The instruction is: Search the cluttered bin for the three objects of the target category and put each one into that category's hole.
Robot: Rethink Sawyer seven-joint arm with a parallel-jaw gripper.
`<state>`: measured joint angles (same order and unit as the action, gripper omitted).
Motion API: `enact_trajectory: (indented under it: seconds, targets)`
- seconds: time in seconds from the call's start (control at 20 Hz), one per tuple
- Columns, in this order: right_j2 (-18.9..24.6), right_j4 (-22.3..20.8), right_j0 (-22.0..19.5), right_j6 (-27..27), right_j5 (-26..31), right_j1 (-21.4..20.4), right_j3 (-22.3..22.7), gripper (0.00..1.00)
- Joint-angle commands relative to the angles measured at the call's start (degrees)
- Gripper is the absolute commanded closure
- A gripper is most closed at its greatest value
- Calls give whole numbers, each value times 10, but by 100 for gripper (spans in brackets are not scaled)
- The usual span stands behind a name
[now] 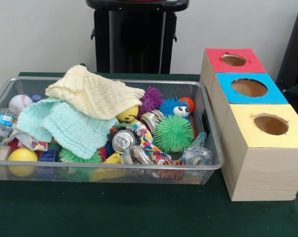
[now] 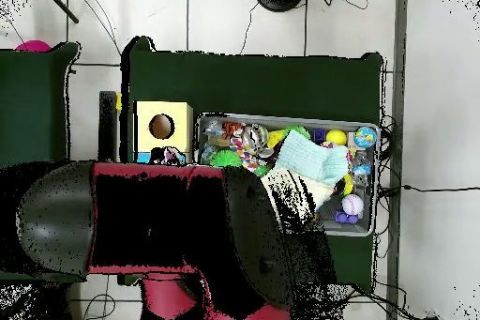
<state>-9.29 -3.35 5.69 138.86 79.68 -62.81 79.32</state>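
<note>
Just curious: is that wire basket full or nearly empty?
Full. The basket is heaped with balls, a can and two cloths piled above its rim.

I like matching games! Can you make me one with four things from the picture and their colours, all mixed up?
Things:
1. spiky ball
2. top cloth
3. nearest box top
4. middle box top

Colours:
A. blue
B. green
C. yellow
D. cream

Pairs: 1-B, 2-D, 3-C, 4-A

The ball and cloth are in the wire basket.
</note>
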Motion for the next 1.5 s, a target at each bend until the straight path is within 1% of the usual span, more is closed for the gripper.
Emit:
enact_trajectory:
  seconds: [0.05,0.1,0.2,0.4,0.6,0.8,0.95,1.2,1.5]
  targets:
    - [39,8,-9,18,89,-9,-50,100]
    - [38,3,-8,16,92,-7,-54,100]
    - [37,-3,-7,11,78,-1,-45,100]
    - [29,-24,1,11,8,27,6,100]
    - [27,-38,7,18,-85,53,55,100]
    - [26,-54,11,22,-158,83,79,100]
    - [22,-63,15,25,-210,95,92,100]
    - [13,-69,23,30,-244,109,99,100]
    - [9,-81,28,20,-245,124,92,100]
